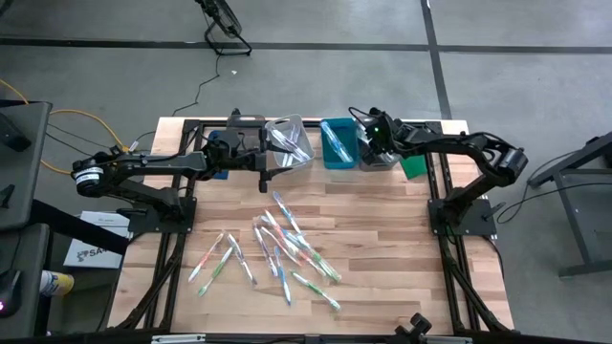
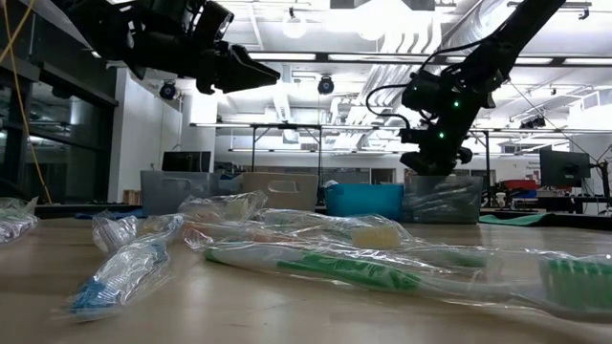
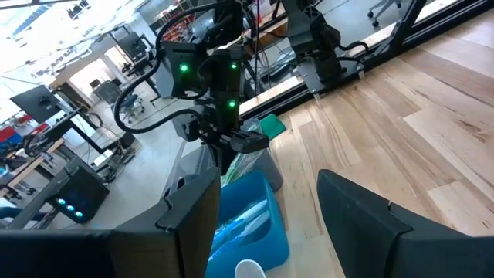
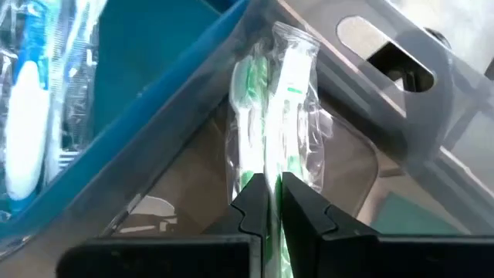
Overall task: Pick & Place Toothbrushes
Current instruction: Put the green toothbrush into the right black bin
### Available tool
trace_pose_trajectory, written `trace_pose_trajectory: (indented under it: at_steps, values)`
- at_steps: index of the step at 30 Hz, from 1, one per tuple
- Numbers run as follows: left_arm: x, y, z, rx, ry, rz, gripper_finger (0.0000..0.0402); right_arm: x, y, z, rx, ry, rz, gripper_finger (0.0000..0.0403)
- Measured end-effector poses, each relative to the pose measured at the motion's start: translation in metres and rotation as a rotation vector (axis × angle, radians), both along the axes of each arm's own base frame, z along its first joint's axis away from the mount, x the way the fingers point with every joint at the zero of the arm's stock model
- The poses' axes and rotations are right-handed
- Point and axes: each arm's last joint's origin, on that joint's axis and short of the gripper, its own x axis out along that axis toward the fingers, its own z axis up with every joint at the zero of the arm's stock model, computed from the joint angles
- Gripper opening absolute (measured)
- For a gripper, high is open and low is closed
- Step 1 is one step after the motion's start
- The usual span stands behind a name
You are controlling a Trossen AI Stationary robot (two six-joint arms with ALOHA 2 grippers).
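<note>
Robotics lab: open hall, exposed ceiling lights [image 2: 295,27], monitors [image 2: 186,161], workbenches, concrete floor [image 1: 316,81].

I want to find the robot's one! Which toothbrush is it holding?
The green wrapped toothbrush, pinched in the right pincer over the grey bin; the others lie on the table or in bins.

Two dark robot arms reach inward from opposite sides of the surface toward its far edge. The left arm stretches nearly straight across, its left tool [image 1: 271,173] raised with fingers spread about halfway apart, holding nothing. The right arm bends at its elbow and angles down, its right tool [image 4: 269,202] pinched almost closed, with a wrapped green toothbrush [image 4: 284,108] between its fingertips.
</note>
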Motion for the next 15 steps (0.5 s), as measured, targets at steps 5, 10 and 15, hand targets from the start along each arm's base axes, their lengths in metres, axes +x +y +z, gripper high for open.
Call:
trace_pose_trajectory:
  at_steps: [5,10,15]
  values:
    - [0.0,0.0,0.0,-0.001,-0.001,-0.006,0.0212,0.001,-0.001,0.001,-0.015,-0.014,-0.013,0.0042]
    - [0.0,0.0,0.0,-0.008,-0.002,-0.006,0.0212,0.0,-0.001,0.004,-0.029,-0.029,-0.054,0.0098]
    - [0.0,0.0,0.0,-0.009,-0.001,-0.007,0.0212,-0.004,0.002,0.018,-0.051,-0.073,-0.071,0.016]
